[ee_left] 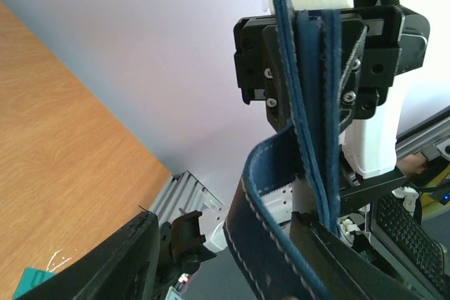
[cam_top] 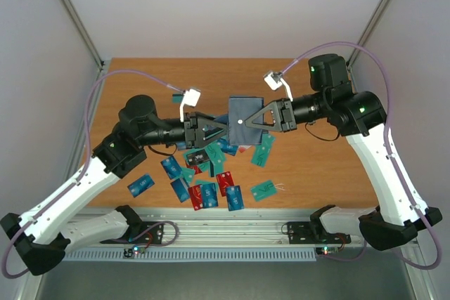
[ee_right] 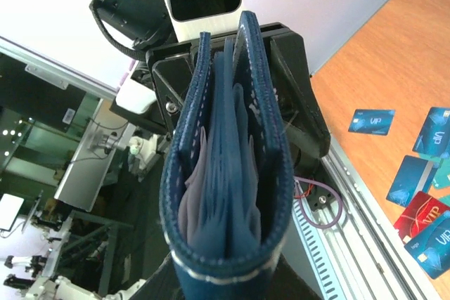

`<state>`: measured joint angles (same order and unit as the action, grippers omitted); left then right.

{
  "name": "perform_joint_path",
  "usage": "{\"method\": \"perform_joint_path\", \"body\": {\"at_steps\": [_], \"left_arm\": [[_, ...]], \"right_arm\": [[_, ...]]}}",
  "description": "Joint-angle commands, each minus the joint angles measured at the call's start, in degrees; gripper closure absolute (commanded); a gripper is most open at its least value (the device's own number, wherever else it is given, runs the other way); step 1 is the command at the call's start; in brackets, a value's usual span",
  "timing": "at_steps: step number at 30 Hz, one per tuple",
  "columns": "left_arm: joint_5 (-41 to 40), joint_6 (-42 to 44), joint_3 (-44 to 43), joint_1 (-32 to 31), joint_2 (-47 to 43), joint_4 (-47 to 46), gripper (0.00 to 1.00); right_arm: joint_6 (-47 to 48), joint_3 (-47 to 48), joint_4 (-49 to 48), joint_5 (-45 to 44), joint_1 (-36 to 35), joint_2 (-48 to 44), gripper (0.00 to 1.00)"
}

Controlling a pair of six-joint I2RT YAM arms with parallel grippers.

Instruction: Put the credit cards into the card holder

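**Card holder held in the air between both arms**

I see the card holder lifted above the middle of the bench, between the two arms that meet there tip to tip. The right tool is clenched on one edge of it and carries it. The left tool stands half apart with the holder's other end between its fingers. One finger lies against the cover and the other is clear of the loose flap, so I count it as released. The holder is partly spread, and lighter blue folds show inside. The cards, blue, teal and red, lie scattered on the bench below the arms, some overlapping.
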<state>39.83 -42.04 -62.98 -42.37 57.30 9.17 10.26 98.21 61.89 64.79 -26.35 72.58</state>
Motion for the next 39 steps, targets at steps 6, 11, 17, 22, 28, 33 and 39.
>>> {"method": "perform_joint_path", "body": {"at_steps": [6,11,17,22,28,33,39], "left_arm": [[0.12,-5.57,0.3,-0.62,-3.17,-10.22,0.45],[1.32,-7.05,0.15,-0.63,-2.28,-11.38,0.44],[-1.6,-5.88,0.34,-0.57,-1.72,-7.5,0.48],[-3.64,-4.19,0.39,-0.67,-1.67,-4.64,0.47],[-2.76,-3.95,1.17,-0.62,-1.0,-5.98,0.49],[-1.43,-4.21,1.2,-0.67,-0.14,-7.14,0.51],[0.49,-3.93,1.53,-0.67,0.11,-8.57,0.54]], "right_arm": [[3.58,2.01,3.7,3.46,3.56,0.63,0.99],[3.98,2.25,4.55,3.95,3.61,0.66,0.99],[3.39,2.55,3.72,4.54,3.63,0.43,0.99],[2.43,2.56,2.69,5.53,3.59,0.2,0.99],[1.16,2.61,1.56,6.94,3.59,0.2,0.99],[0.17,2.6,0.45,7.23,3.59,0.26,0.99],[-1.11,2.58,-1.17,6.61,3.59,0.56,0.99]]}}
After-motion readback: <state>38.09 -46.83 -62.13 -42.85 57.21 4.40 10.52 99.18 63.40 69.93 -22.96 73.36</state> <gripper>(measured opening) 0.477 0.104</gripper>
